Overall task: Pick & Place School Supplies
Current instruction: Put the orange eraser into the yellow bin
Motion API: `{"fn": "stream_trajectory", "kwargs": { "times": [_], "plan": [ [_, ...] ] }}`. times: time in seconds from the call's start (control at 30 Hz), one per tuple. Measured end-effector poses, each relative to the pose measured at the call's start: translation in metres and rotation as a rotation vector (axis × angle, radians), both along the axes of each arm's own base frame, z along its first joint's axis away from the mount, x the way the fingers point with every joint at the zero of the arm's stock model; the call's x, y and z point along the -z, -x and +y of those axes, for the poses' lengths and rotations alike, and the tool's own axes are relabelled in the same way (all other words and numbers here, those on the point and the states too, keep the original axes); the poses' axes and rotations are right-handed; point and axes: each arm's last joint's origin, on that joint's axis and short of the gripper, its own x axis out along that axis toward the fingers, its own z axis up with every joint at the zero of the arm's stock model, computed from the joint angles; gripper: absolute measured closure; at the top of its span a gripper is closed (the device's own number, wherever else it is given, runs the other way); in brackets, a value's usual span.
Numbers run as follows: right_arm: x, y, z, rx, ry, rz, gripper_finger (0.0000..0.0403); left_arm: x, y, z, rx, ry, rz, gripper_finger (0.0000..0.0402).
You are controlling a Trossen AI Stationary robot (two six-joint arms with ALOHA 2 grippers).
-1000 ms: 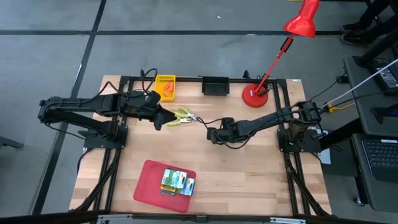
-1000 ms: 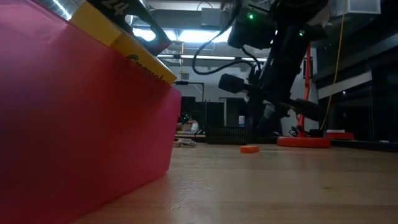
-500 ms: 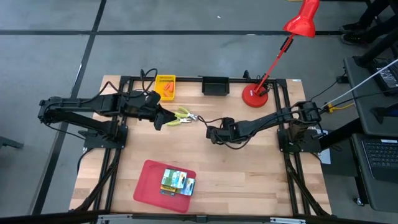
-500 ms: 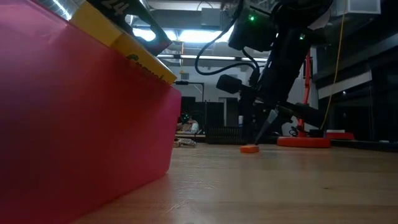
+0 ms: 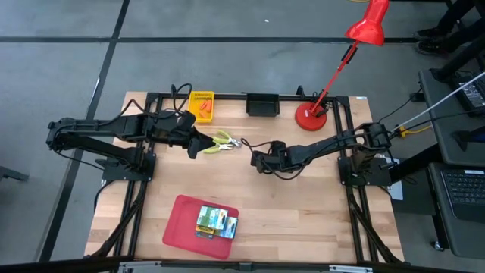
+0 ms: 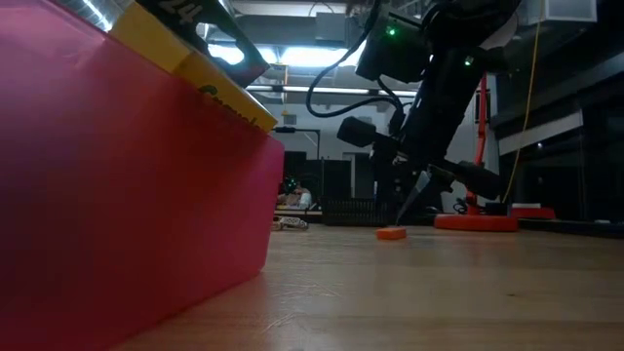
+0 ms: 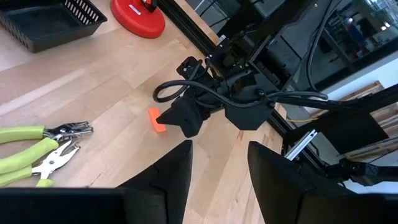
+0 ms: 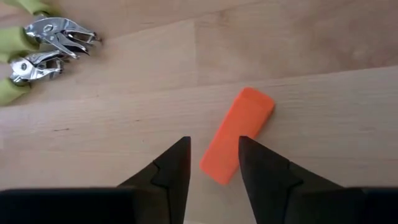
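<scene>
An orange piece [image 8: 237, 144] lies flat on the wooden table [image 5: 303, 205], with its near end between the fingers of my open right gripper [image 8: 214, 168]. In the low view that gripper [image 6: 409, 207] hangs just above the piece [image 6: 392, 233] without touching it. Two yellow-green implements with metal tips [image 5: 221, 142] lie on the table just in front of my open left gripper [image 5: 198, 142], which holds nothing. Green-and-yellow boxes [image 5: 216, 221] lie in the red tray [image 5: 182, 227].
A yellow box [image 5: 201, 105] holding orange pieces and a black basket [image 5: 262, 104] stand along the far edge. The red lamp's base [image 5: 311, 116] is at the far right. Bare wood lies between the tray and my right arm.
My right gripper has opened over the orange piece. The piece has stayed where it lay on the table.
</scene>
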Motion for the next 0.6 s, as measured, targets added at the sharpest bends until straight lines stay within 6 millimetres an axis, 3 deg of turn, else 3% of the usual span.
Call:
{"fn": "stream_trajectory", "kwargs": {
  "times": [0.6],
  "plan": [
    [0.008, 0.006, 0.004, 0.004, -0.017, 0.007, 0.0266, 0.0, 0.0, 0.0, 0.003, -0.007, 0.001, 0.0249]
  ]
}}
